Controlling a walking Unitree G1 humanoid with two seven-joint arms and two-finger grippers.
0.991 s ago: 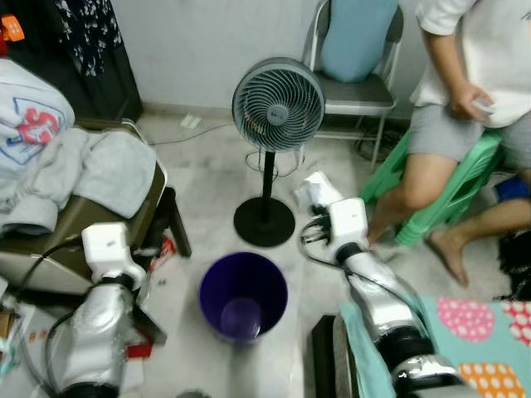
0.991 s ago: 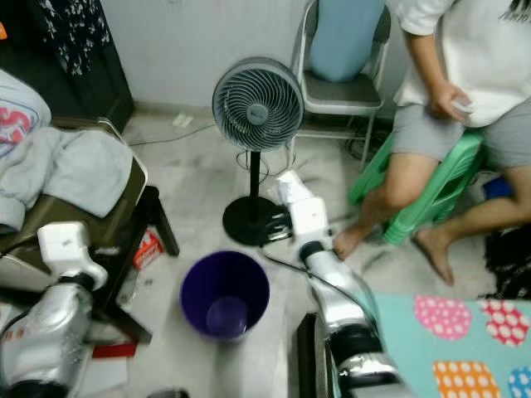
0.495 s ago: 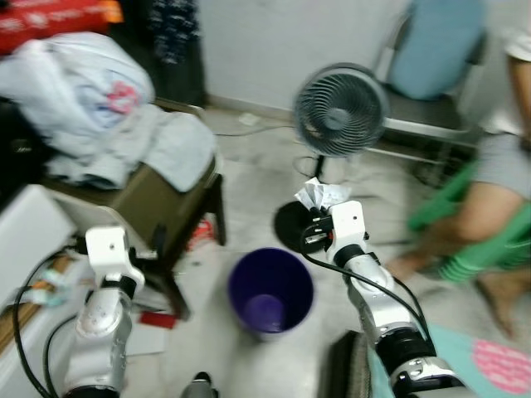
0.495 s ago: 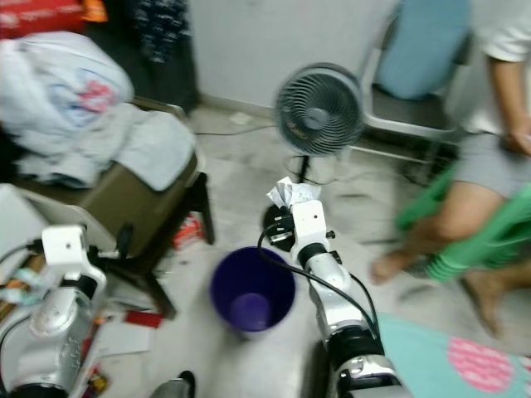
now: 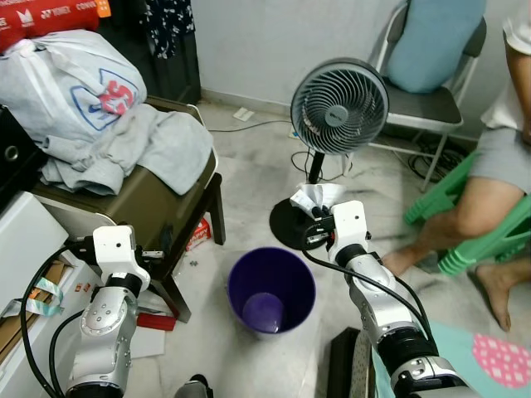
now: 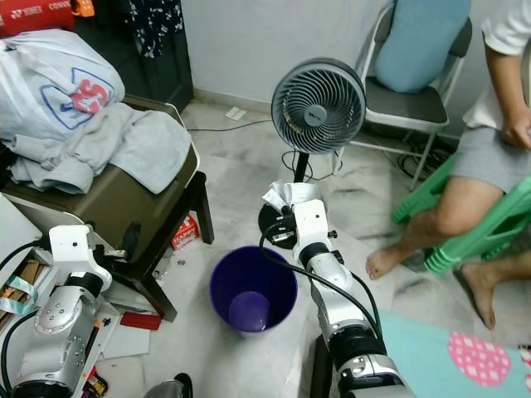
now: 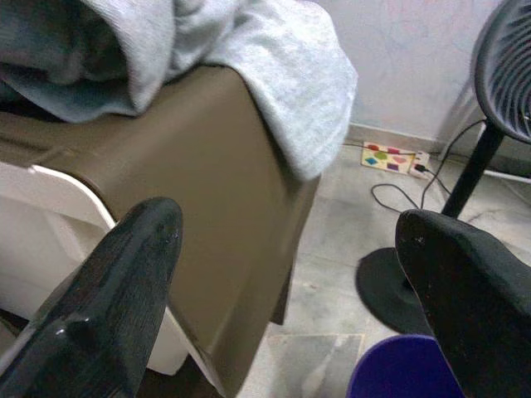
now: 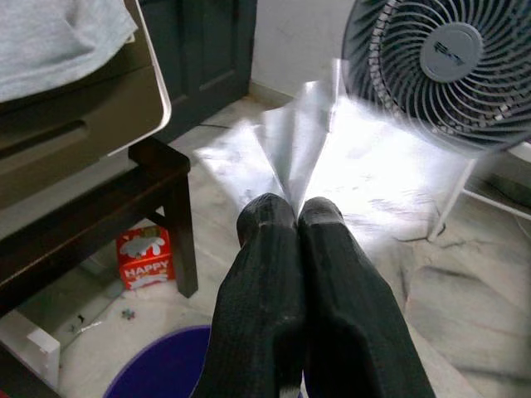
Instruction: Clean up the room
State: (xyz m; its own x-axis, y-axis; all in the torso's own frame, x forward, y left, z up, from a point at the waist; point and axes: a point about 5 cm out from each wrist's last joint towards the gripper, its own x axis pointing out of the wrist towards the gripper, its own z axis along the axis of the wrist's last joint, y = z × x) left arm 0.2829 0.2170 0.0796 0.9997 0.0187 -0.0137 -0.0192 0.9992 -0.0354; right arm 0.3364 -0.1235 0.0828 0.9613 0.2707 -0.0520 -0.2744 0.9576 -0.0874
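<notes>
My right gripper (image 8: pixel 295 214) is shut on a crumpled piece of white paper (image 8: pixel 332 157), also seen as white paper (image 5: pixel 315 197) held in the air just beyond the far right rim of the purple bin (image 5: pixel 271 290). The bin stands open on the floor between my arms and looks empty inside. My left gripper (image 7: pixel 290 240) is open with nothing between its fingers; the left arm (image 5: pixel 112 274) hangs beside the brown chest.
A standing fan (image 5: pixel 338 104) rises just behind the paper. On the left a brown chest (image 5: pixel 137 203) carries grey clothes (image 5: pixel 124 149) and a white bag (image 5: pixel 62 79). A person (image 5: pixel 498 157) sits on a green stool at the right. Red packets (image 5: pixel 197 234) lie under the chest.
The camera has swung left, then settled and sharpened. My right gripper keeps its hold on the white paper near the bin's far rim; the left arm hangs as before.
</notes>
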